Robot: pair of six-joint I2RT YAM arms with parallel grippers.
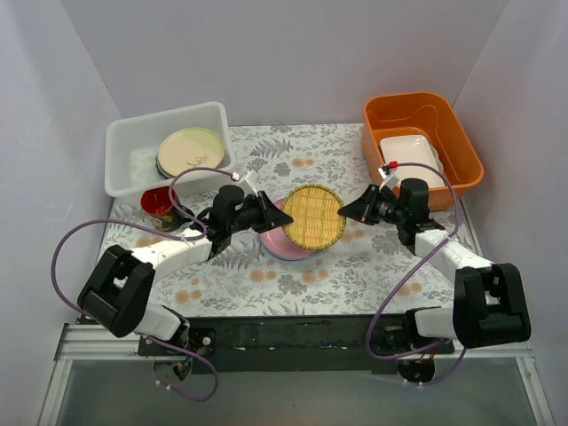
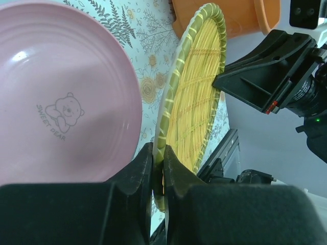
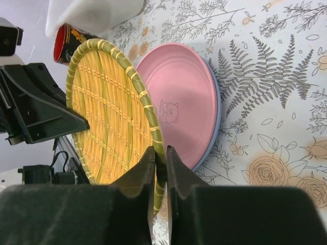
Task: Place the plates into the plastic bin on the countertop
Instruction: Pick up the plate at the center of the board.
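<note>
Top external view: woven bamboo plate [image 1: 313,216] is mid-table, held between the two arms, left jaws on its left rim, right jaws on its right rim. Left wrist view: left jaws pressed together on the rim, pinching it. Right wrist view: same on the other side, right jaws pinching the opposite rim. The plate is tilted and raised over a pink plate [image 1: 277,240] with a bear print, which lies on a light blue plate [image 1: 288,256] flat on the table [image 1: 355,266]. The bamboo plate's low edge is clear of the pink one. Plastic bin [image 1: 124,177] is at the far left corner, well apart from the held plate. A pale yellow plate [image 1: 191,151] lies in it, seemingly on top of others. Red mug [image 1: 157,201] stands just beside the bin's near side. Orange tub [image 1: 461,146] at far right holds a white rectangular dish [image 1: 410,149].
</note>
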